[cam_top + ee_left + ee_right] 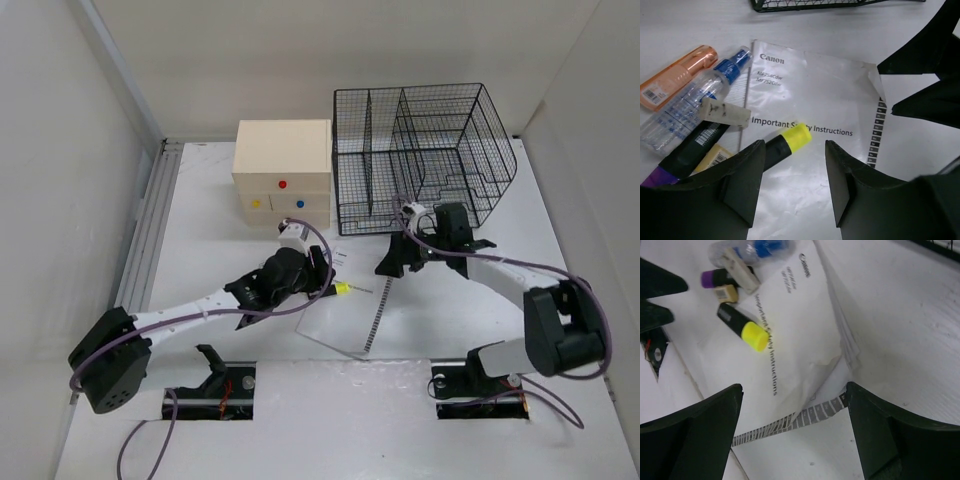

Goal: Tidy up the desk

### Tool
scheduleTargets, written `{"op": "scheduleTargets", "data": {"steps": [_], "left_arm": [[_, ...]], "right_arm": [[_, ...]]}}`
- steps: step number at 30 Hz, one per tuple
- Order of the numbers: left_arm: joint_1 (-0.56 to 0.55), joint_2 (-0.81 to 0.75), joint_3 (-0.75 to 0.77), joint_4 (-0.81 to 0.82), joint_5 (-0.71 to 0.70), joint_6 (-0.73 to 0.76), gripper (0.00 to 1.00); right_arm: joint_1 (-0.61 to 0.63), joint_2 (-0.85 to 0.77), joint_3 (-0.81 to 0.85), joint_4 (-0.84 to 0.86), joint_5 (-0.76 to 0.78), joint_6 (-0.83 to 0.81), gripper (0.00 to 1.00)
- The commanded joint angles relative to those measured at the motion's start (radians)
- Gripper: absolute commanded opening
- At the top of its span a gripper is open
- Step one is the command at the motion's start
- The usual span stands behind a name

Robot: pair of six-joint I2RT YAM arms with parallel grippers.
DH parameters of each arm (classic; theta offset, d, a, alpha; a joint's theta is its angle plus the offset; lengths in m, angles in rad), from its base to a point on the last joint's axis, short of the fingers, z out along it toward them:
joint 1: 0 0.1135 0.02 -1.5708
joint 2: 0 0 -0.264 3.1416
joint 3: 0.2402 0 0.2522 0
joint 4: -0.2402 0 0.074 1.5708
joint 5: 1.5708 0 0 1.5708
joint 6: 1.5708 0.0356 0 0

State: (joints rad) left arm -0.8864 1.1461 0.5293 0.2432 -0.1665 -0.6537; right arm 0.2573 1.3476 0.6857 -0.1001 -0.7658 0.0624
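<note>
The white desk (205, 215) holds a Canon instruction booklet (345, 318) in front of the arms. A black highlighter with a yellow cap (790, 140) lies on the booklet's left part. My left gripper (795, 152) is open and empty just above the booklet (820, 95), its left finger next to the highlighter. My right gripper (795, 392) is open and empty over the booklet's curled far right corner (827, 357) and tabbed edge. The highlighter (745, 329) also shows in the right wrist view. In the top view the left gripper (322, 268) and right gripper (392, 262) flank the booklet's far edge.
An orange tube (675, 77), a clear spray bottle with a blue cap (697, 102), a purple-ended marker (687, 152) and a small white piece (726, 112) lie left of the booklet. A beige drawer box (283, 170) and a black wire organizer (420, 155) stand at the back. A metal rail (145, 235) runs along the left edge.
</note>
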Motion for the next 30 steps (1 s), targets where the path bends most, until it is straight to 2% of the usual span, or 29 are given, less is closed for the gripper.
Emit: {"op": "scheduleTargets", "data": {"steps": [1, 6, 9, 20, 30], "left_arm": [[-0.013, 0.006, -0.009, 0.059, -0.074, 0.009, 0.48], [-0.032, 0.017, -0.061, 0.111, -0.050, 0.009, 0.48], [-0.066, 0.036, -0.084, 0.120, -0.034, 0.009, 0.48], [-0.166, -0.019, -0.235, 0.162, -0.025, -0.099, 0.48], [-0.184, 0.128, -0.217, 0.180, -0.070, -0.138, 0.47]], "right_arm": [[0.011, 0.074, 0.040, 0.094, 0.054, 0.040, 0.89], [0.011, 0.107, 0.031, 0.120, 0.112, 0.073, 0.89], [0.011, 0.073, 0.008, 0.120, 0.152, 0.073, 0.89], [0.039, 0.088, -0.023, 0.120, 0.112, 0.082, 0.90], [0.080, 0.182, -0.023, 0.120, 0.102, 0.073, 0.90]]}}
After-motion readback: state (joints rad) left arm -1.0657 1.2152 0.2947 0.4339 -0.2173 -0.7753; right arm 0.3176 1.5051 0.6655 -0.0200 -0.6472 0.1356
